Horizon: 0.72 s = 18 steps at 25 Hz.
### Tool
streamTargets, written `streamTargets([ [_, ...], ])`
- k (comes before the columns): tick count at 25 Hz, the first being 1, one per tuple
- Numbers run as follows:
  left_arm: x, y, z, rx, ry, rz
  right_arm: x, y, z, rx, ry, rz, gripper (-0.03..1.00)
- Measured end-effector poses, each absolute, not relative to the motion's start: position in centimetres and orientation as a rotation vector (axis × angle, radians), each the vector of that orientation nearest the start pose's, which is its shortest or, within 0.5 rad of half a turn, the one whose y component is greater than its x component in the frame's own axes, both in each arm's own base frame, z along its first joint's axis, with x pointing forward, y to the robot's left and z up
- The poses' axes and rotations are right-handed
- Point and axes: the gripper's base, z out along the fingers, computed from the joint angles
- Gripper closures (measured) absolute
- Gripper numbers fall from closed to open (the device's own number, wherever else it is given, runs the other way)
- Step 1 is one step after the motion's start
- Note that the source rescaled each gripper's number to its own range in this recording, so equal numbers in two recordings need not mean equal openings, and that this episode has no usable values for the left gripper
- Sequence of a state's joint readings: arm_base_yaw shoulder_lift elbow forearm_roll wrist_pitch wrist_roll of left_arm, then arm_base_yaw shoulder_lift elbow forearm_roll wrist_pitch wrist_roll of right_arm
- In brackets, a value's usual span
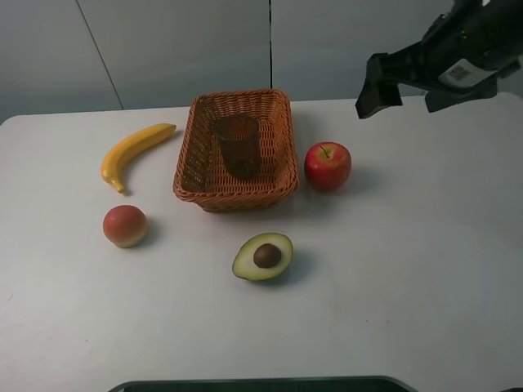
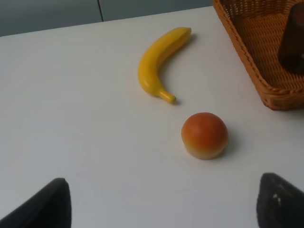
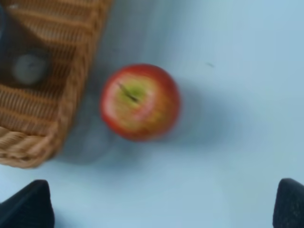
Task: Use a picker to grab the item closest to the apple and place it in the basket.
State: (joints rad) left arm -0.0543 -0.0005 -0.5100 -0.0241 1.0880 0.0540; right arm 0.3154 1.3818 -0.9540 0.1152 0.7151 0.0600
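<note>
One rectangular woven basket [image 1: 237,196] sits beside a smooth, round apple [image 1: 328,166].

A lab-like test bench: a white table [image 1: 425,286] before plain grey wall panels [image 1: 163,49].

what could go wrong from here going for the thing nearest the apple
1. Outside the basket, the halved green avocado looks nearest the red apple, but a dark cup inside the woven wicker basket is closer, so the wrong target is possible.
2. That cup stands in the basket's middle; a dropped avocado may hit it.
3. The right end effector, open, may nudge the round apple, which could roll.
</note>
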Motion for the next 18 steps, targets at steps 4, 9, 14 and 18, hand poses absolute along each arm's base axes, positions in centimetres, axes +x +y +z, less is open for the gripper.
streamTargets([
  [4, -0.7, -0.2, 27.8, 0.113, 2.058, -0.029, 23.4, 6.2, 27.0, -0.142, 2.612, 0.227, -0.03],
  [9, -0.7, -0.2, 27.8, 0.113, 2.058, -0.029, 20.9, 3.6, 28.0, -0.043, 2.566, 0.181, -0.03],
  [14, -0.7, -0.2, 27.8, 0.113, 2.058, -0.029, 18.5, 1.6, 29.8, 0.058, 2.496, 0.145, -0.03],
  [18, -0.7, -0.2, 27.8, 0.113, 2.058, -0.029, 16.4, 1.2, 31.3, 0.057, 2.428, 0.127, -0.03],
])
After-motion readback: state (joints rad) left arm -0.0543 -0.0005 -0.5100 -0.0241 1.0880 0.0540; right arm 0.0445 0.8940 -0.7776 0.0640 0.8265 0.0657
